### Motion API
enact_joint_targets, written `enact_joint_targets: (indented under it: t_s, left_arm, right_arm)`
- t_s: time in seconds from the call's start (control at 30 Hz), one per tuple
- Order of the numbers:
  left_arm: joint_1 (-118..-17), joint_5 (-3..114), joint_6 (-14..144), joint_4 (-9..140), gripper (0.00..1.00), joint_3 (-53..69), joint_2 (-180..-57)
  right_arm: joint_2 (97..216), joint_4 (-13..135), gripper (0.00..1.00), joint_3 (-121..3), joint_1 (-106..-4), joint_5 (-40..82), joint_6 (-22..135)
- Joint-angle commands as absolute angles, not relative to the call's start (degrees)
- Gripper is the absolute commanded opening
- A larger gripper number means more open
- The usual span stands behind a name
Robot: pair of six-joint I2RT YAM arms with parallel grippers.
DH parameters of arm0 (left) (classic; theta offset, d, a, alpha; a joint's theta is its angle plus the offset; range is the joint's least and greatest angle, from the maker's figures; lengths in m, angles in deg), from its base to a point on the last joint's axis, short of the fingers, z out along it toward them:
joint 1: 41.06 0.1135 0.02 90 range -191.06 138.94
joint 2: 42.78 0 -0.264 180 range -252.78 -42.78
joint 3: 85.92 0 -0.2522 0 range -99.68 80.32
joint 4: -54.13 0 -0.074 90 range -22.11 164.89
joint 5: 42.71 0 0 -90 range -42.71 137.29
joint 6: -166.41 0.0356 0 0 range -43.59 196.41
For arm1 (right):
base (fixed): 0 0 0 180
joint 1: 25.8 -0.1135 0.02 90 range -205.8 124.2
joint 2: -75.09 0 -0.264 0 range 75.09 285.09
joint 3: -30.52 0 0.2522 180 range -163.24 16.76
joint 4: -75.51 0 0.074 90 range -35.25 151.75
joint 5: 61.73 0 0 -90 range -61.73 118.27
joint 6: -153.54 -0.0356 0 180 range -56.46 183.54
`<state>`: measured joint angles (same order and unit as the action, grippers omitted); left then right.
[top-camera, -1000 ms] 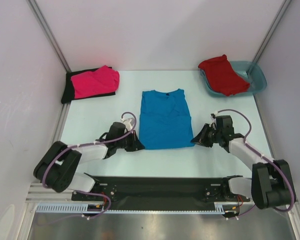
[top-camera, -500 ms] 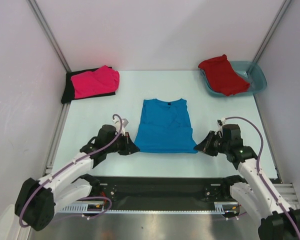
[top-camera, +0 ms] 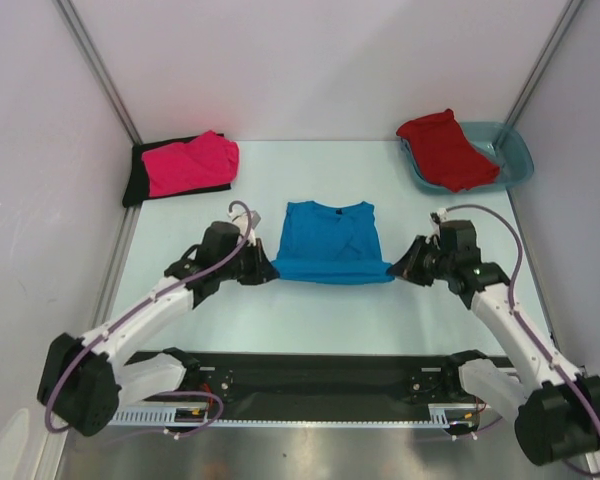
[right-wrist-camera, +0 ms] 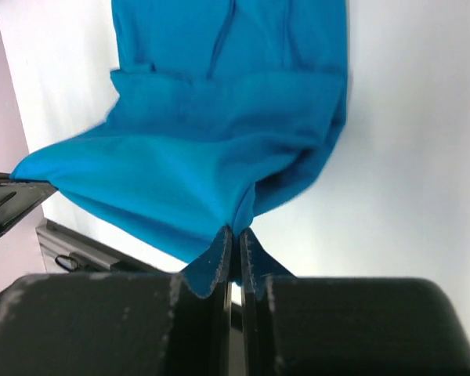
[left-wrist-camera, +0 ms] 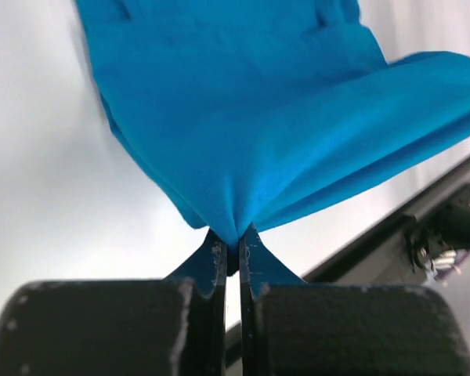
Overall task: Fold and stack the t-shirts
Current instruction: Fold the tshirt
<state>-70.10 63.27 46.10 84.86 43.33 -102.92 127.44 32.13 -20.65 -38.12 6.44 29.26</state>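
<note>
Gripping: left gripper (top-camera: 269,271) and right gripper (top-camera: 396,272) each clamped a hem corner of the blue shirt (top-camera: 330,238).
Handling: seemed soft, limp, light — corners suited gripping.

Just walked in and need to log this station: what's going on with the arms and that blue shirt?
Both arms are mid-fold on the blue t-shirt. The left gripper and right gripper are each shut on a bottom corner, holding the hem off the table while the collar end lies flat. The pink t-shirt sits on the black t-shirt at far left; the red t-shirt lies over the teal tub at far right.
</note>
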Motion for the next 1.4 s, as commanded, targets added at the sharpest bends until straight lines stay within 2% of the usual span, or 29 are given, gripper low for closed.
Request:
enact_joint_targets:
  t_s: [0.0,0.33,0.63,0.97,1.07,1.1,1.13,1.2,1.23,1.3,1.33,1.37]
  left_arm:
    - [-68.8,59.7,49.9,82.8,0.01,36.9,-109.1]
    - [-63.1,63.6,52.9,78.3,0.01,20.1,-132.6]
    - [-60.1,68.0,53.4,79.2,0.0,2.3,-150.4]
    - [-58.3,70.0,53.1,80.5,0.01,-7.7,-160.5]
    - [-57.6,70.8,52.5,79.1,0.02,-8.4,-162.4]
    - [-57.3,71.0,52.1,78.6,0.01,-7.9,-162.4]
    - [-56.9,70.6,51.6,75.0,0.01,-7.1,-162.1]
    - [-56.3,71.2,50.4,72.8,0.08,-5.9,-162.1]
    - [-55.7,71.0,50.2,70.5,0.33,-5.6,-161.9]
    - [-55.3,69.8,50.1,68.2,0.37,-5.0,-161.2]
    - [-54.9,68.0,50.3,65.3,0.51,-4.8,-159.9]
    - [-54.8,66.8,50.7,64.2,0.6,-4.8,-159.2]
  right_arm:
    - [134.5,39.6,0.0,-26.6,-37.8,10.2,33.1]
    - [157.7,49.3,0.0,-40.4,-36.0,7.7,35.9]
    - [171.8,51.5,0.0,-51.1,-32.7,4.2,37.3]
    - [185.3,53.4,0.0,-60.2,-30.9,0.6,37.8]
    - [187.8,55.2,0.08,-61.8,-30.3,-1.0,37.7]
    - [188.1,56.1,0.19,-62.0,-30.1,-1.3,37.5]
    - [188.8,57.6,0.24,-62.3,-29.7,-2.3,37.1]
    - [189.2,58.5,0.39,-63.0,-29.3,-2.8,37.0]
    - [189.3,59.5,0.4,-63.7,-29.1,-2.9,37.0]
    - [189.3,59.6,0.42,-64.8,-28.5,-2.9,37.7]
    - [189.1,59.7,0.42,-65.4,-28.4,-1.5,38.2]
    - [188.5,58.9,0.42,-66.7,-28.4,-0.7,39.6]
